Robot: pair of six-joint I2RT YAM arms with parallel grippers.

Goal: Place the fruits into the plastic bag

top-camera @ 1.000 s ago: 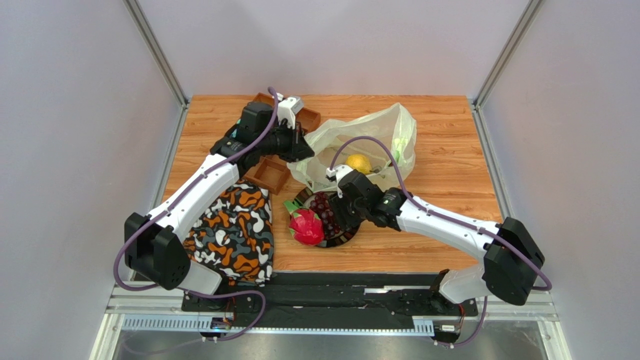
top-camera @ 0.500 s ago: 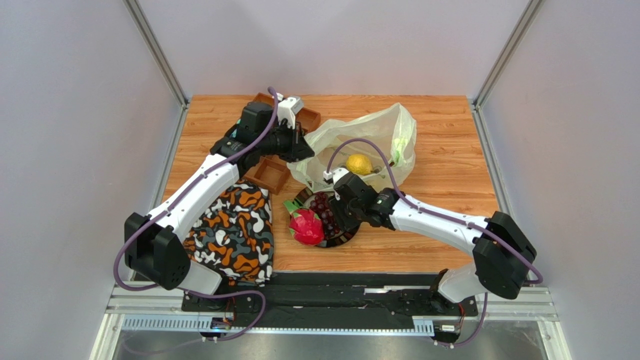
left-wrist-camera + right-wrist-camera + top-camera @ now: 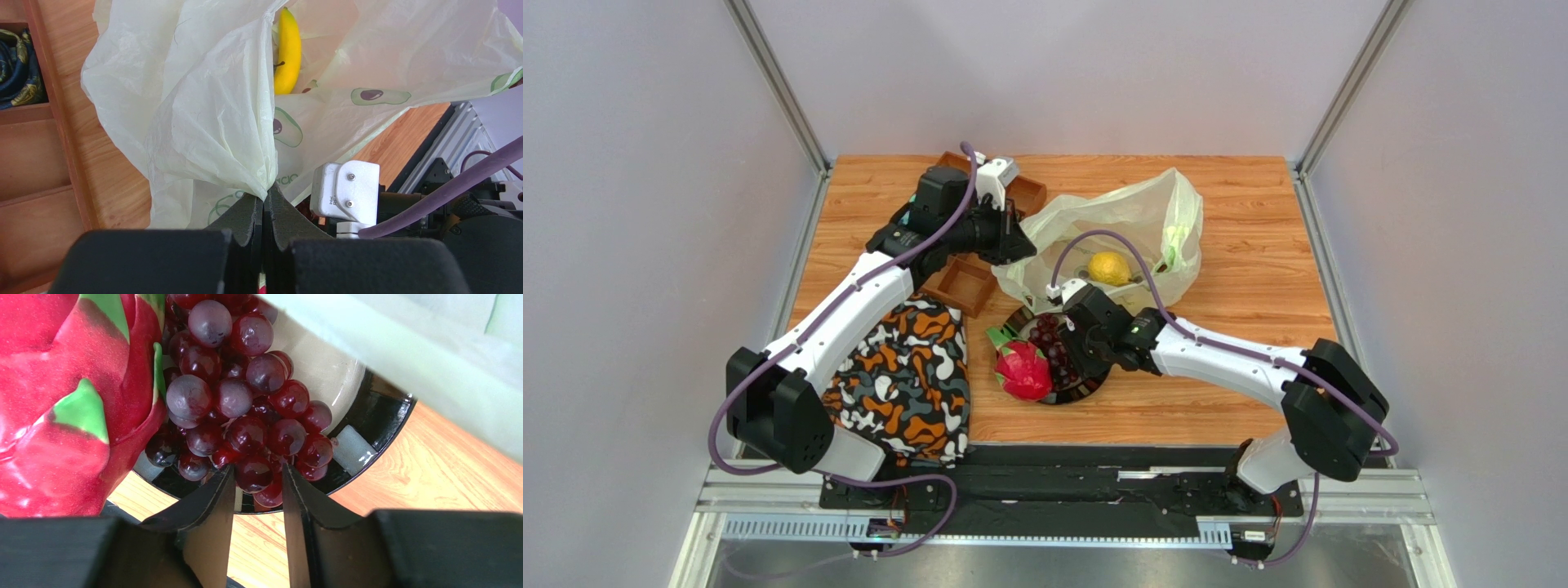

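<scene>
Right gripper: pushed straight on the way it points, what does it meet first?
The dark purple grape bunch: the right gripper has its lowest grapes between the parted fingers. Behind lies the black-rimmed dish, depth unclear.

Left arm [image 3: 852, 306] and right arm [image 3: 1241, 358]: white shells on the long links, black joints. A purple cable [image 3: 454, 185] loops along each. A white block [image 3: 344, 188] with two screws sits at one wrist. The right gripper [image 3: 258, 475] has matte black wedge fingers [image 3: 205, 514].
</scene>
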